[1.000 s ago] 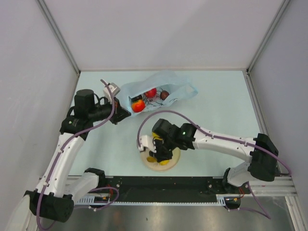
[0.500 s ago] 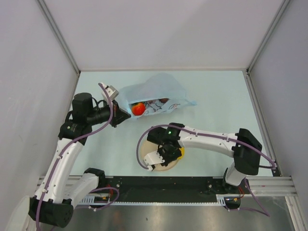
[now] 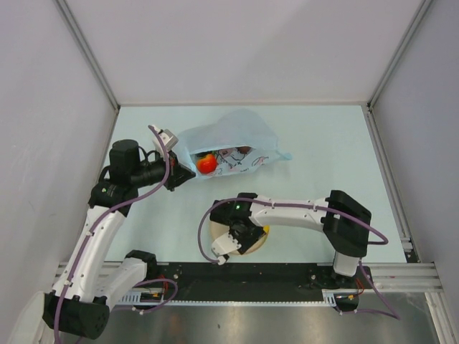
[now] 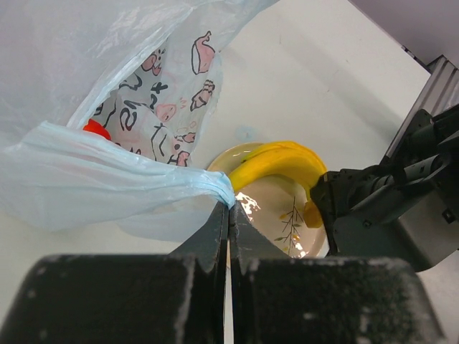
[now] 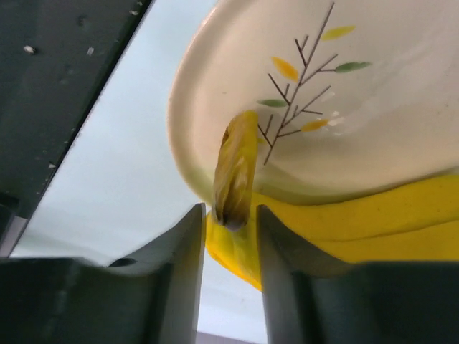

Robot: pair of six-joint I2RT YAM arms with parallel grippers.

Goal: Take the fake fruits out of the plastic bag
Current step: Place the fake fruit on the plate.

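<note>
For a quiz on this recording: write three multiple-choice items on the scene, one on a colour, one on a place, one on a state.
1. What colour is the plastic bag? A) green B) light blue C) black
2. Where does the banana lie? A) on the plate B) inside the bag C) in mid-air, touching nothing
3. How is the left gripper? A) open above the plate B) holding the banana C) shut on the bag's edge

Key: 1 B, the crinkled plastic looks pale blue from above. 2 A, the left wrist view shows it across the plate. 3 C, its fingers are closed on a fold of the bag.
</note>
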